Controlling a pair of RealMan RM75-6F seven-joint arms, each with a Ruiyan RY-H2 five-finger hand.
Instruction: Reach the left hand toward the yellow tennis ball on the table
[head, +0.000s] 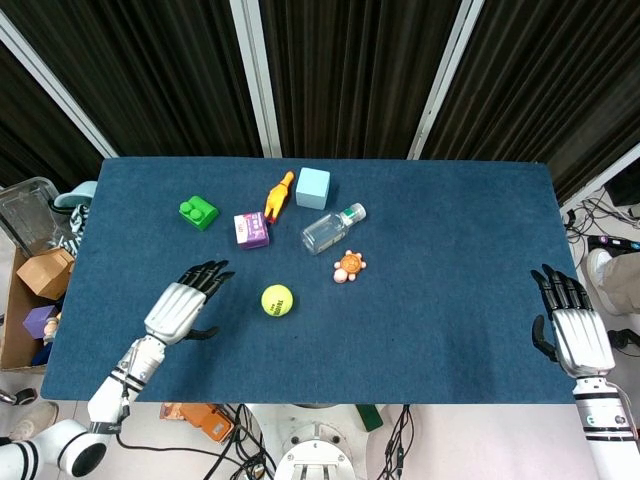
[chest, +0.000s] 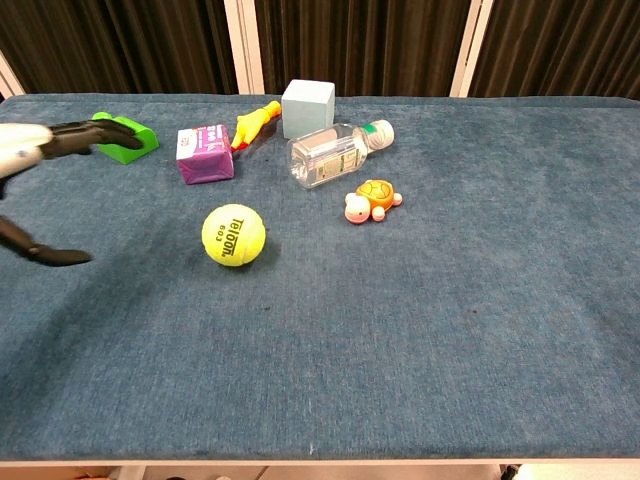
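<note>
The yellow tennis ball (head: 277, 300) (chest: 233, 235) lies on the blue table, left of centre and about midway between front and back. My left hand (head: 184, 305) (chest: 40, 170) hovers over the table to the ball's left, fingers spread and holding nothing, a short gap from the ball. Only its fingers, thumb and a bit of the white hand body show at the left edge of the chest view. My right hand (head: 570, 325) stays at the table's right front edge, fingers extended and empty, far from the ball. The chest view does not show it.
Behind the ball stand a purple carton (head: 251, 230), a green brick (head: 198, 212), a yellow rubber chicken (head: 279, 194), a light blue cube (head: 312, 187), a clear bottle (head: 331, 229) lying on its side and an orange turtle toy (head: 349, 266). Boxes (head: 45, 272) sit off the table's left.
</note>
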